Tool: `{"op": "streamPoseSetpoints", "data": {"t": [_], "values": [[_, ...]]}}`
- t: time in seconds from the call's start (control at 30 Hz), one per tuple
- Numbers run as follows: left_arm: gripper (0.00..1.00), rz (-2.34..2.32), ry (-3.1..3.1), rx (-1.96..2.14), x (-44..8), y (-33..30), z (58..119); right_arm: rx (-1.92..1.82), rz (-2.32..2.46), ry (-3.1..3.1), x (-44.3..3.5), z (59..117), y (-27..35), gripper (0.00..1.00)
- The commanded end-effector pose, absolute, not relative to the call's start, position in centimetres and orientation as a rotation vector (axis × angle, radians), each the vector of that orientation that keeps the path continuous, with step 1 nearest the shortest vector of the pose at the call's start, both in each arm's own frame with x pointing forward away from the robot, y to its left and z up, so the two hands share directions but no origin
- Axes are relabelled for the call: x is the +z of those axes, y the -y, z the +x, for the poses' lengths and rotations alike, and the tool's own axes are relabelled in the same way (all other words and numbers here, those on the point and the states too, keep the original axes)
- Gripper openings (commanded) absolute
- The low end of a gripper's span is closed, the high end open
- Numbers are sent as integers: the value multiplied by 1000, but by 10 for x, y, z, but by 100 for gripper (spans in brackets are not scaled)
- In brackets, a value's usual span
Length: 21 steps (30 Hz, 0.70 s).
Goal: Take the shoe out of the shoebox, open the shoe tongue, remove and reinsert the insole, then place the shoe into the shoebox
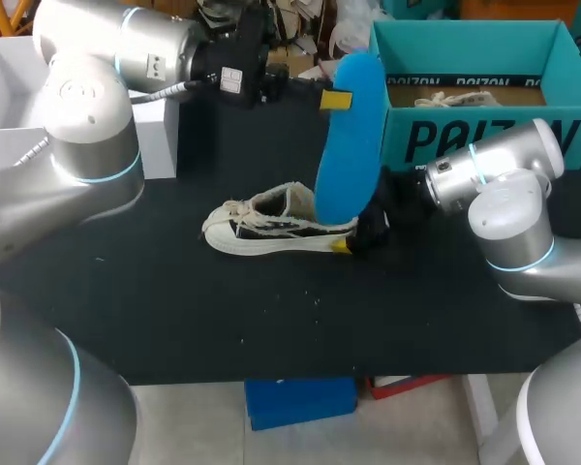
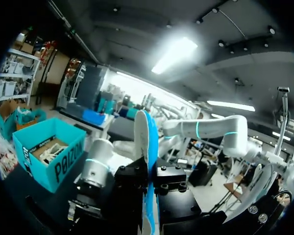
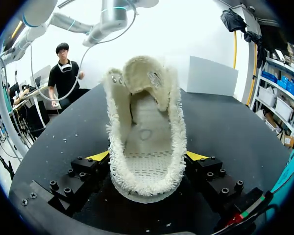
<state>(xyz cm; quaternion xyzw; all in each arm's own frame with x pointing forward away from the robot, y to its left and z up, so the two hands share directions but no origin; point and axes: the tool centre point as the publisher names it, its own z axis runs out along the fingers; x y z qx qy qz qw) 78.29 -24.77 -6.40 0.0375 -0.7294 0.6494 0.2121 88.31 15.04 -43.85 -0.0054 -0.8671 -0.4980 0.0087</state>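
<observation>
We count two end effectors, a left end effector (image 1: 335,100) and a right end effector (image 1: 343,245), one shoe (image 1: 261,229) on the tabletop (image 1: 174,310), one blue insole (image 1: 351,145), one teal shoebox (image 1: 484,140), and seemingly a second shoe (image 1: 457,98) inside.

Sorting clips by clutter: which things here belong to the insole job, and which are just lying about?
Job in hand:
shoe, heel gripped by the right pincer
blue insole, held upright by the left pincer
teal shoebox

Lying about:
white box at the table's left
pale tangle inside the shoebox, too unclear to name
</observation>
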Motion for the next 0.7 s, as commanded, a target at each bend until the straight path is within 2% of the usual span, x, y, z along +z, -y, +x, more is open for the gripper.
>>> {"op": "streamPoseSetpoints", "data": {"t": [0.03,0.7], "values": [[0,107,2034,1825,-44,240,770,-1554,-19,2710,-440,883,-150,0],[0,-63,2023,1890,37,244,750,-1554,-19,2710,-440,883,-150,0]]}}
